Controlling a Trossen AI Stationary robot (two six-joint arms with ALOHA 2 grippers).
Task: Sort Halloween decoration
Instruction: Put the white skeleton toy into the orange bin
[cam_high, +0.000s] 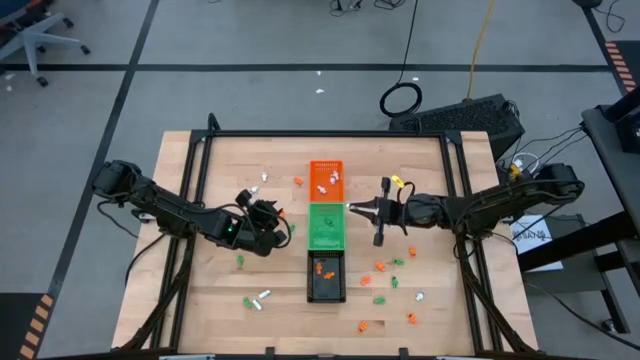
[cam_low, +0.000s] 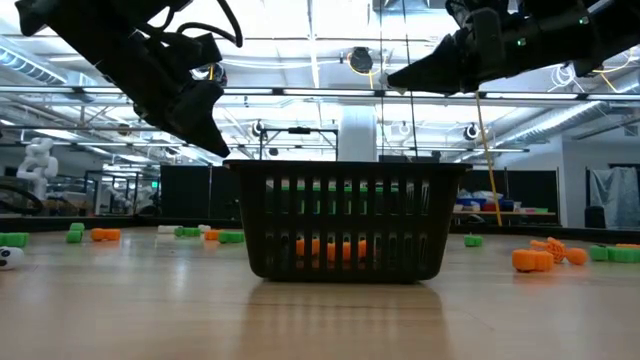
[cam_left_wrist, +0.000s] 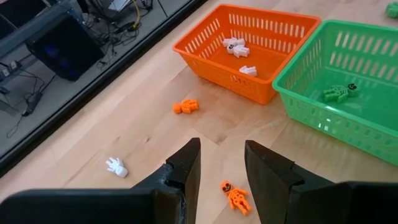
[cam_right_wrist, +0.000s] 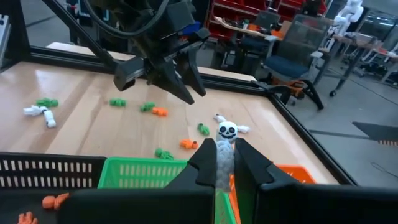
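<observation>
Right gripper (cam_right_wrist: 225, 163): fingers clamped on white skeleton trinket (cam_right_wrist: 226, 132), held over seam between green tray (cam_high: 326, 225) and orange tray (cam_high: 326, 178). Trinket light, stiff, small; torso grip suits.

Left gripper (cam_left_wrist: 222, 169): fingers apart, empty, hovering above orange skeleton (cam_left_wrist: 236, 196) on table (cam_high: 220, 300).

Black tray (cam_high: 326, 277) holds orange pieces. Loose trinkets scattered around; nothing blocks orange tray.
</observation>
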